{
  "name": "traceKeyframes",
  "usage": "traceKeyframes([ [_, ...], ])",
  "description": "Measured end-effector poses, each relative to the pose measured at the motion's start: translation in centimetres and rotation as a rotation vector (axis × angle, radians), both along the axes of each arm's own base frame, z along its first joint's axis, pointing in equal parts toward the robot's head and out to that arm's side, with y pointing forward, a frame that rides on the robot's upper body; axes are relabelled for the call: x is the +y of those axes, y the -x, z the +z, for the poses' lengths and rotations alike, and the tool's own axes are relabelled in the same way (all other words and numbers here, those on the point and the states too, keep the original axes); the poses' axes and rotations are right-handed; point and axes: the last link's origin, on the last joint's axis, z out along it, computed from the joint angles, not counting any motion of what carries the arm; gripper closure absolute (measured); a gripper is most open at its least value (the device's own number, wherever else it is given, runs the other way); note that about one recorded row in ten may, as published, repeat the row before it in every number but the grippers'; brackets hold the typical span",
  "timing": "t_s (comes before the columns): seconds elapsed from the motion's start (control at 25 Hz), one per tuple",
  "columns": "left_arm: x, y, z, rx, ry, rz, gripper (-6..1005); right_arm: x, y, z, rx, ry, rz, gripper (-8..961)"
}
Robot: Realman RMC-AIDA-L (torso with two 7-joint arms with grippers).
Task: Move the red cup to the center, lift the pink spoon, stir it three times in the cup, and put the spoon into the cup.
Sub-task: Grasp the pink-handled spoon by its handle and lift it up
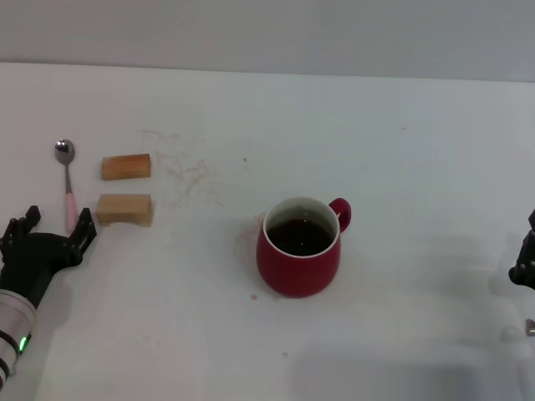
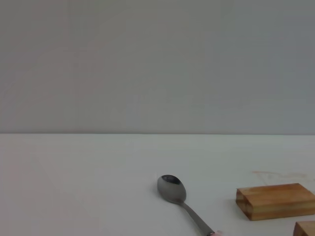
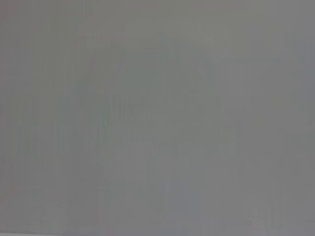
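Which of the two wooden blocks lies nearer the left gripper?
The near block, beside the pink spoon's handle, lies closest to the left gripper; the far block sits behind it.

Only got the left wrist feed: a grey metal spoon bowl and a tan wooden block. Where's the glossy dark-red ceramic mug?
Observer: In the head view the red mug stands near the middle of the white table, well to the robot's right of the slim pink-handled spoon.
Operator: Left gripper on the spoon yet?
Observer: No. The left gripper is open, its fingers either side of the handle's near end, not closed on it.
Operator: Right arm?
Observer: The right gripper sits at the right edge of the head view, far from the mug.
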Motion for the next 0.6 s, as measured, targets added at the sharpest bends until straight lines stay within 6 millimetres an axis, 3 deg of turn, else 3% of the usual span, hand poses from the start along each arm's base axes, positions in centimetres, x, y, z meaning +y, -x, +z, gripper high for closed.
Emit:
traceKeyframes([
  [0.4, 0.17, 0.04, 0.03, -0.001, 0.003, 0.005, 240, 0.27, 0.23, -0.07, 0.004, -0.001, 0.005, 953],
  [0.6, 0.26, -0.02, 0.02, 0.0, 0.004, 0.003, 352, 0.38, 0.34, -0.1, 0.007, -0.001, 0.009, 953],
])
